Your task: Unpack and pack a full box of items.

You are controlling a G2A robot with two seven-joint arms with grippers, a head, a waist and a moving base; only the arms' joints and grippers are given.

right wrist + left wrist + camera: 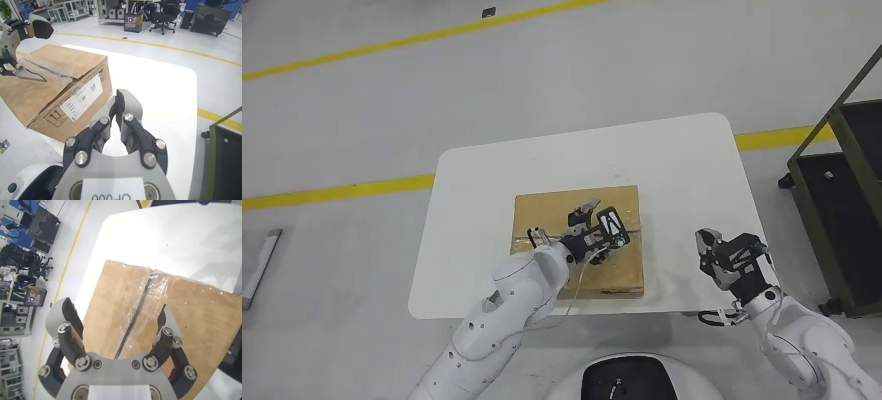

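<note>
Grey floor crossed by yellow lines point(392, 42) is seen from above, and a white table point(492, 180) with rounded corners is set in the middle of the frame. A brown cardboard box point(542, 210) is placed at the centre of the table, towards its lower edge in the overhead picture. Its top flaps are folded down and are covered along the middle seam by wrinkled clear tape point(160, 285), under which a dark slit is seen between the flaps. At one end of the seam a flap corner is lifted slightly. A white label point(83, 96) and printed arrow marks are carried on the side of the box that faces the right arm. The left gripper point(594, 222) is held above the top of the box, over the taped seam, with its fingers spread wide apart and nothing between them; whether a fingertip touches the cardboard cannot be told. The right gripper point(116, 109) is held over bare table in the lower right of the overhead frame, beside the box and apart from it, with its ridged pads pressed together on nothing. A green-framed cart point(842, 200) is seen on the floor at the right edge of the frame.
</note>
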